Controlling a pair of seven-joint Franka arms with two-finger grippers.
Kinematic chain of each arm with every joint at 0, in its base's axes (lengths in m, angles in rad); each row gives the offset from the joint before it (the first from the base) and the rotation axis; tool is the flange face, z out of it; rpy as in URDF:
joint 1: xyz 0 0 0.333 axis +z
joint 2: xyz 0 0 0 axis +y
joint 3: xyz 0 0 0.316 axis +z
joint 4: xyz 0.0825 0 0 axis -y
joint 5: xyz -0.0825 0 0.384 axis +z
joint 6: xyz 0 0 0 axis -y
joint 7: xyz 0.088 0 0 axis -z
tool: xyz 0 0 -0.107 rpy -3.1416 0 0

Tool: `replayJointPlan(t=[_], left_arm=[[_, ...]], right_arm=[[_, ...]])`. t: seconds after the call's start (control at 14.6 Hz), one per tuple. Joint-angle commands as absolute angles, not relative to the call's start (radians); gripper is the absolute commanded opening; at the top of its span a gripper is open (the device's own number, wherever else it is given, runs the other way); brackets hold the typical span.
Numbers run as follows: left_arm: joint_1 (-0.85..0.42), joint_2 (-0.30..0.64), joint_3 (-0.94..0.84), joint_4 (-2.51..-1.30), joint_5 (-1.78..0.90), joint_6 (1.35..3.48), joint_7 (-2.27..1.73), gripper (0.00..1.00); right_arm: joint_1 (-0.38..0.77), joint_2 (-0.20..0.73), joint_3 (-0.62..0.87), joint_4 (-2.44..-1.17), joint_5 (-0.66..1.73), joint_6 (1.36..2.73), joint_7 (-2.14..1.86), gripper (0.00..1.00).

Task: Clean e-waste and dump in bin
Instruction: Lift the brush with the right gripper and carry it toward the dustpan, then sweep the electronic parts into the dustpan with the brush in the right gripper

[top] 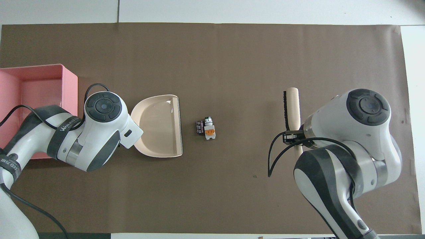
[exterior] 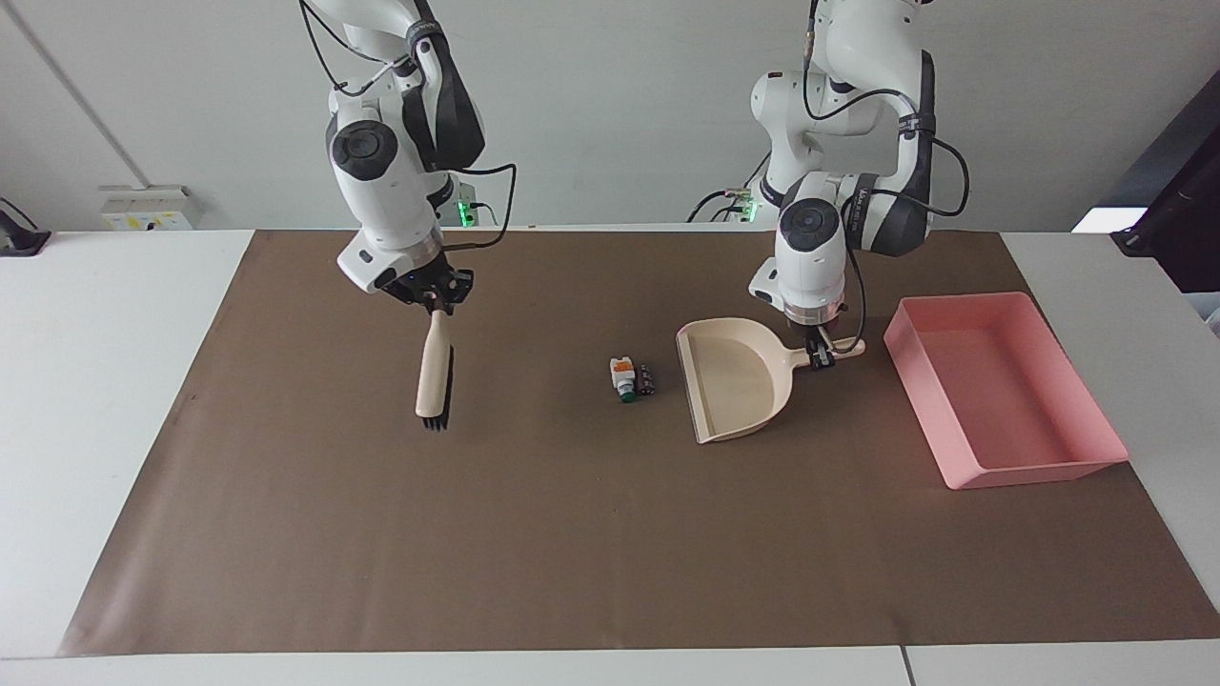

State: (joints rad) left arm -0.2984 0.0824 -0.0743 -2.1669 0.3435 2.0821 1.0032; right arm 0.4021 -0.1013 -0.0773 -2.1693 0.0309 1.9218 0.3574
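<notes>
The e-waste lies mid-mat: a white bit with orange and green marks, touching a dark cylindrical bit. A beige dustpan rests just beside them toward the left arm's end, its mouth facing them. My left gripper is closing on the dustpan's handle; the wrist hides it in the overhead view. My right gripper is shut on the handle of a beige brush. The brush hangs roughly level over the mat, toward the right arm's end from the e-waste. The pink bin stands beside the dustpan's handle.
A brown paper mat covers most of the white table. The bin sits at the mat's edge at the left arm's end. A dark object stands off the mat, past the bin.
</notes>
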Motion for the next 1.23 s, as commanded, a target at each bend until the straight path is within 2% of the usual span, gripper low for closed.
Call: replayJointPlan(t=[0.0, 0.07, 0.21, 0.48, 0.69, 0.96, 1.1, 1.17], left_arm=[[-0.314, 0.074, -0.063, -2.142, 0.367, 2.041, 1.003, 0.15], [-0.314, 0.075, -0.063, -2.114, 0.370, 2.001, 1.006, 0.06], [-0.336, 0.077, -0.063, -2.080, 0.420, 1.947, 1.002, 0.00], [-0.377, 0.084, -0.064, -2.068, 0.503, 1.922, 1.031, 0.00], [-0.423, 0.176, -0.063, -1.993, 0.525, 1.863, 1.049, 0.00], [-0.449, 0.193, -0.064, -1.974, 0.523, 1.853, 1.011, 0.00], [-0.462, 0.224, -0.064, -1.964, 0.523, 1.853, 0.980, 0.00], [-0.469, 0.225, -0.064, -1.963, 0.523, 1.853, 0.973, 0.00]], right_arm=[[0.504, -0.109, -0.084, -2.206, 0.029, 1.963, 0.510, 0.00], [0.550, -0.098, -0.084, -2.207, 0.029, 1.971, 0.553, 0.00], [0.629, -0.068, -0.084, -2.209, 0.029, 2.009, 0.638, 0.00], [0.708, -0.019, -0.080, -2.212, 0.029, 2.045, 0.678, 0.00], [0.759, 0.043, -0.080, -2.198, 0.029, 2.077, 0.707, 0.00], [0.839, 0.175, -0.080, -2.088, 0.043, 2.080, 0.767, 0.00], [0.861, 0.213, -0.078, -2.034, 0.046, 2.085, 0.781, 0.00], [0.865, 0.218, -0.078, -2.031, 0.064, 2.129, 0.784, 0.00]])
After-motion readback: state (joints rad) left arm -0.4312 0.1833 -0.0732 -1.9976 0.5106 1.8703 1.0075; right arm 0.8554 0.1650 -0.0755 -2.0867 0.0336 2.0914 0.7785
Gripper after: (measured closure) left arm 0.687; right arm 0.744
